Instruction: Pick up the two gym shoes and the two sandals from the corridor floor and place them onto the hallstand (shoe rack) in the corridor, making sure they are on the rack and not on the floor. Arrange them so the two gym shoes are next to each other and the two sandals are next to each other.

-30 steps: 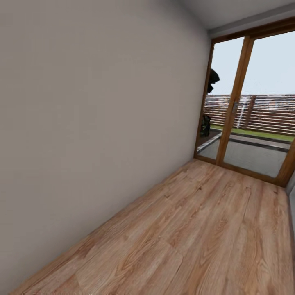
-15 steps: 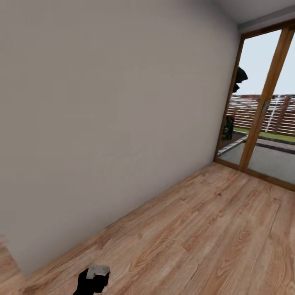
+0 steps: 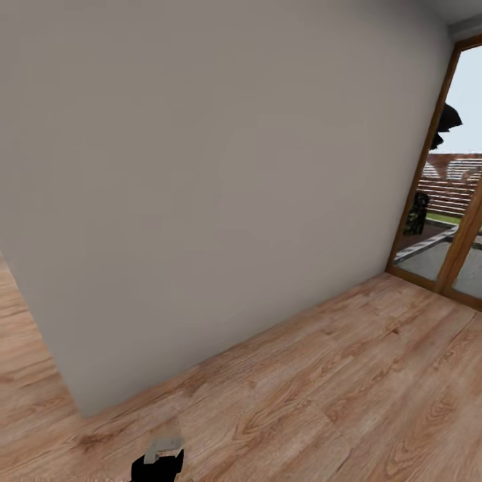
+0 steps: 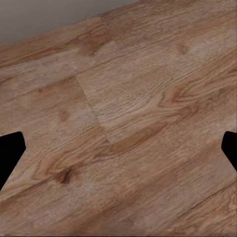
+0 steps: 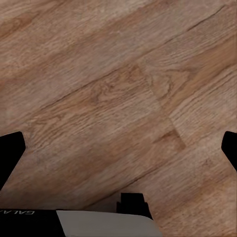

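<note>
The corridor floor (image 3: pixel 321 395) of light brown wood-grain planks runs along a plain grey wall. The gym shoes, the sandals and the hallstand are out of view. My left gripper (image 4: pixel 119 150) hangs open over bare planks, its dark fingertips (image 4: pixel 10 153) wide apart with nothing between them. My right gripper (image 5: pixel 119 150) is open above the floor as well, and it holds nothing. A black and grey part of my left arm (image 3: pixel 158 458) pokes in at the lower edge of the head view.
The grey wall (image 3: pixel 221 174) ends in a corner (image 3: pixel 40 321) at the left, with more floor beyond it. A wood-framed glass door (image 3: pixel 448 201) stands at the far right, with a terrace and fence outside.
The camera has turned left: the glass door has slid toward the right edge of the picture and the wall's left corner has come into view. Part of my left arm now shows at the bottom.
</note>
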Robot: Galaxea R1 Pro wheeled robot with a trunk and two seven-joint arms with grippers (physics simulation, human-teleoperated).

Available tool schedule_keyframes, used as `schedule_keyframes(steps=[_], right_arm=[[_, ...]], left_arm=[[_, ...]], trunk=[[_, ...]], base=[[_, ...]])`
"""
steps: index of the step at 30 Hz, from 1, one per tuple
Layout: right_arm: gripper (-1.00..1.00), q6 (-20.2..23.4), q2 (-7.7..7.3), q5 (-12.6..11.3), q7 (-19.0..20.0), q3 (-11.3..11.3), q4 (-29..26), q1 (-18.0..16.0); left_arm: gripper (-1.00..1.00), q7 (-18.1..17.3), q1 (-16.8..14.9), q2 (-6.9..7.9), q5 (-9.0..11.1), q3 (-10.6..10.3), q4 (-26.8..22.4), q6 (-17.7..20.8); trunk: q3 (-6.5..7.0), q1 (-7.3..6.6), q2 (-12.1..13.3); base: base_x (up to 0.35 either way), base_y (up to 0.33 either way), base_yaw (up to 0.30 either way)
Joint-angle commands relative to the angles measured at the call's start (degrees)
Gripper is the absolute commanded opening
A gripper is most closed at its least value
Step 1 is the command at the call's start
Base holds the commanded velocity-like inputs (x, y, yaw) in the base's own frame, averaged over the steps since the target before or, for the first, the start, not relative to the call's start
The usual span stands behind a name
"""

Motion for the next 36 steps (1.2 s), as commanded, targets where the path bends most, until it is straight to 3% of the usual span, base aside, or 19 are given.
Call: schedule_keyframes(steps=[1,8,36], right_arm=[[1.0,0.07,-0.02,0.07,-0.01,0.02,-0.07,0.0],[1.0,0.1,0.01,0.07,-0.15,0.01,-0.08,0.0],[1.0,0.1,0.04,0.07,-0.18,0.07,-0.08,0.0]], left_arm=[[1.0,0.02,-0.04,0.17,0.37,0.0,0.11,-0.18],[1.0,-0.08,0.04,0.9,0.46,-0.04,0.24,-0.18],[1.0,-0.12,0.33,0.9,0.59,-0.08,0.25,-0.27]], trunk=[[-0.08,0.0,-0.03],[-0.24,0.0,-0.03],[-0.85,0.0,-0.03]], base=[[0.0,0.0,0.3],[0.0,0.0,0.3],[0.051,-0.06,0.3]])
